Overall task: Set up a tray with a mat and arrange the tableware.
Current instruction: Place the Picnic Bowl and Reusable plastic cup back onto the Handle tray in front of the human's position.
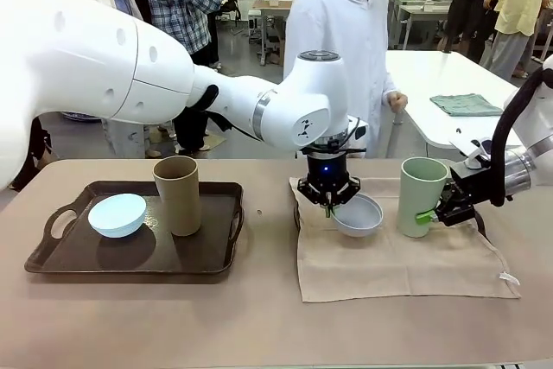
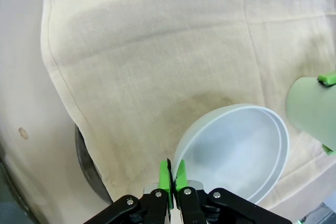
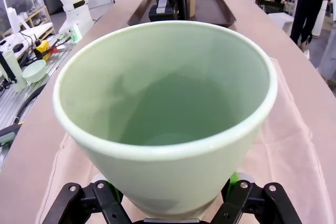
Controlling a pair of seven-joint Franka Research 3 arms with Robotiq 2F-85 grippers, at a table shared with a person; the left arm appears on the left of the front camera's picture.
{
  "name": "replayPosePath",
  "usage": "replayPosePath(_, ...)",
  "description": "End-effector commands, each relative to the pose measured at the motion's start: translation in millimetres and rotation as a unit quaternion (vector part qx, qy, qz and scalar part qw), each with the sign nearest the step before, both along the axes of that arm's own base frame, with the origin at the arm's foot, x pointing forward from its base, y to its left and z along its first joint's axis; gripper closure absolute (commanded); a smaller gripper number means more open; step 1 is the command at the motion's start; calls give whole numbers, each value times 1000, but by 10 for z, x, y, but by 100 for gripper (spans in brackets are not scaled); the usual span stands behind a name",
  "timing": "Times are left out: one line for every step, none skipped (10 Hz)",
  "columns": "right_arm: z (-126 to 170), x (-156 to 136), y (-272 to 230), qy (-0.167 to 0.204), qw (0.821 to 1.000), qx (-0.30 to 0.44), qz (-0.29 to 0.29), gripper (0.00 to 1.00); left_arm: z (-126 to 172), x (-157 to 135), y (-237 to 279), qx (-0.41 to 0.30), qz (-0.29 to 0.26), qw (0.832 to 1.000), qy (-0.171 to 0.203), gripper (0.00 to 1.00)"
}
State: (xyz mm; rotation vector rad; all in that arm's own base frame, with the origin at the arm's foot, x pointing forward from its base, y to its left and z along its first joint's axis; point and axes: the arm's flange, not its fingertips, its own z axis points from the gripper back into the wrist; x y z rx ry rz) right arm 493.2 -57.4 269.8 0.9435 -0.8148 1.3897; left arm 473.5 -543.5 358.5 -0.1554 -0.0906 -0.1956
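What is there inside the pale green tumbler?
Seen from the right wrist, the pale green tumbler holds nothing: bare green walls and bottom. Its near rim covers the closest strip of the bottom, above the right pincer.

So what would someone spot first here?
The left claw dangles a tilted white-grey bowl by its rim above the beige mat in the middle. Right beside it, the right claw grips a pale green tumbler. On the left, a dark tray holds a blue bowl and tan tumbler.

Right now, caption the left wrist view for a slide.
Left end effector pinches rim of white-grey round bowl over beige cloth mat, beside pale green tumbler.
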Motion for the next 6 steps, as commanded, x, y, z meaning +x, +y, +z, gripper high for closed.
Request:
replayPosePath(-45, 39, -21, -7, 1000, 9, 13, 0, -2, 10, -13, 4, -9, 1000, -12, 62)
replayPosePath(-37, 36, -31, -4, 1000, 7, 12, 0, 1, 13, -12, 6, -12, 1000, -9, 36)
replayPosePath(9, 23, -49, 8, 1000, -8, 12, 0, 6, 19, -5, 7, -12, 1000, -7, 3)
replayPosePath(79, 0, -71, 23, 999, -47, -5, 0, 17, 25, 7, 10, -17, 1000, -5, 0)
replayPosePath(159, -37, -106, 33, 995, -94, -17, 0, 42, 11, 30, 9, -16, 1000, -4, 0)
replayPosePath(267, -63, -175, 33, 992, -119, -26, 0, 80, 0, 70, 2, -16, 1000, 5, 0)
